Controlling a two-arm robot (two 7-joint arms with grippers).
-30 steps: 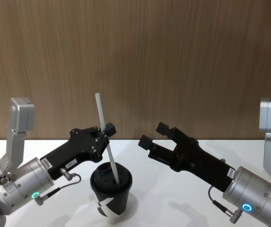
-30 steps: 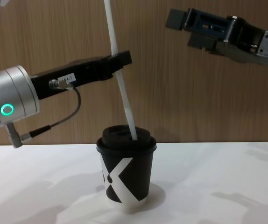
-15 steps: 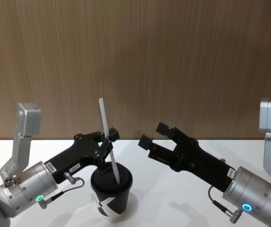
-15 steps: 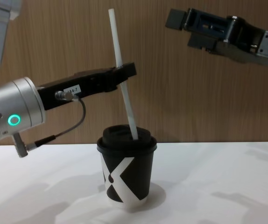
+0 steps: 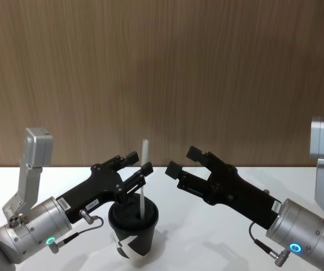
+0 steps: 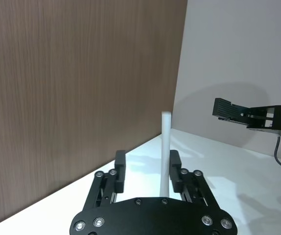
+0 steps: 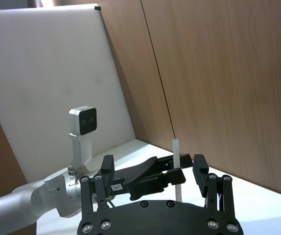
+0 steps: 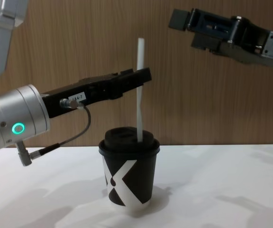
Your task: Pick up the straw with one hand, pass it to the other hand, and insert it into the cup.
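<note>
The black cup with its white X mark stands on the white table. The white straw stands nearly upright in the hole of its domed lid. My left gripper, on the silver wrist with the green ring, is open around the straw's upper part; in the left wrist view the straw stands free between the fingers, nearer one of them. To the cup's right, higher up, my right gripper hangs open and holds nothing.
A wooden wall closes the back of the white table. Bare table surface lies to the right and left of the cup. The right wrist view looks across at the left gripper and the straw.
The left gripper came down and forward, then opened. The straw slid deeper into the cup and went from tilted to nearly upright. The right arm stayed still.
</note>
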